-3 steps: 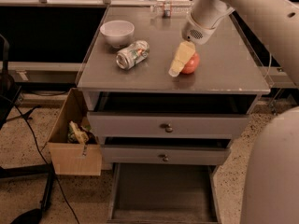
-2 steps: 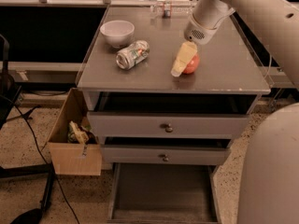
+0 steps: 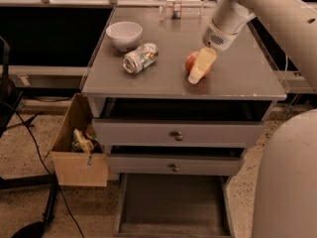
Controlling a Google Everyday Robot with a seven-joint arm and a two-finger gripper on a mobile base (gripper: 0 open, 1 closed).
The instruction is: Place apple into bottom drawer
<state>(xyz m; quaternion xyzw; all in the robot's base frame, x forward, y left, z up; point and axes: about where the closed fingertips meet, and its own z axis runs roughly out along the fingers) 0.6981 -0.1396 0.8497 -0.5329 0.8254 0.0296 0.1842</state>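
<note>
Pale end effector (image 3: 200, 69) sits right against the small round red-orange apple (image 3: 191, 61) on the grey counter (image 3: 237, 78); grip state, can't tell.

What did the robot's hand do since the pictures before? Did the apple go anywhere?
The gripper slid a little toward the picture's right across the apple, so more of the apple's left side shows now. The apple seems to sit at the same spot on the table; nothing was visibly lifted or dropped. The bowl, crushed can and open bottom drawer stayed put.
</note>
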